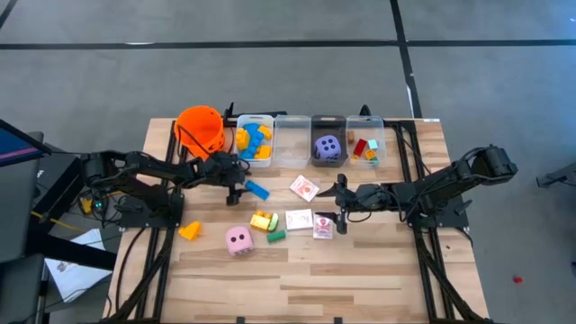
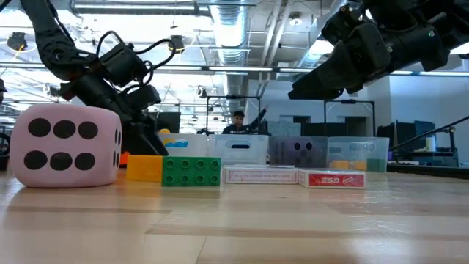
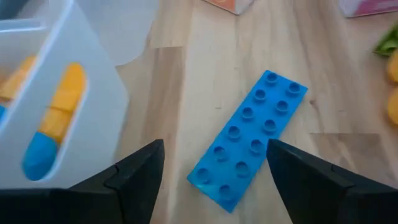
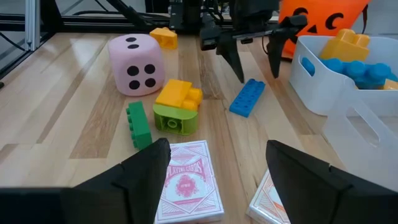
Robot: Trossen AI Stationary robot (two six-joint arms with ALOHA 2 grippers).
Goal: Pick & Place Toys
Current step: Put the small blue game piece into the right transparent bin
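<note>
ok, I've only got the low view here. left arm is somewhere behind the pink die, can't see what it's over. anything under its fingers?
Observer: Yes, a flat blue block lies on the table between the left gripper's open fingers, not gripped.
Operator: Where is that block relative to the bins?
Observer: Just in front of the leftmost clear bin, which already holds blue and yellow blocks.
Operator: And the right arm?
Observer: The right gripper is open and empty, above two card packs near the table's middle.
</note>
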